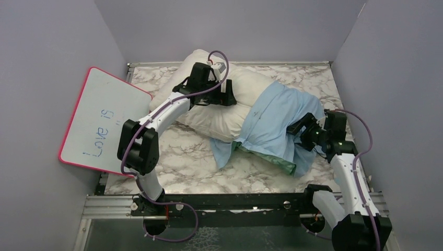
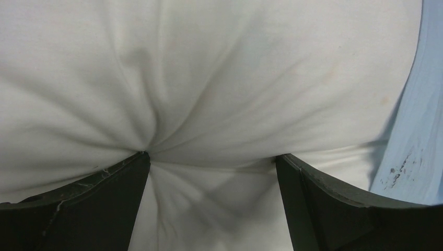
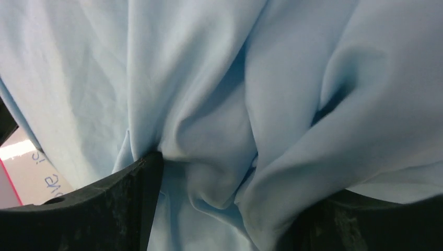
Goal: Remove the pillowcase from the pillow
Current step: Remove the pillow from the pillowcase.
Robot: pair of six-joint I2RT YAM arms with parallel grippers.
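Presently, left jaws stand wide, pressed into the pillow [image 1: 217, 119] at 12 o'clock. Right jaws, parted, straddle bunched pillowcase [image 1: 276, 117] at 3 o'clock on the tabletop [image 1: 183, 162].

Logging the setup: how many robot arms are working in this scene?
2. The left arm reaches onto the cream pillow near the centre; the right arm meets the blue pillowcase at the right. None seem hidden.

We see a marbled surface [image 1: 183, 162] carrying a cream-white pillow [image 1: 214, 123], its right end inside a light blue pillowcase [image 1: 271, 120]; a pink-framed whiteboard [image 1: 102, 123] tilts at the left edge.
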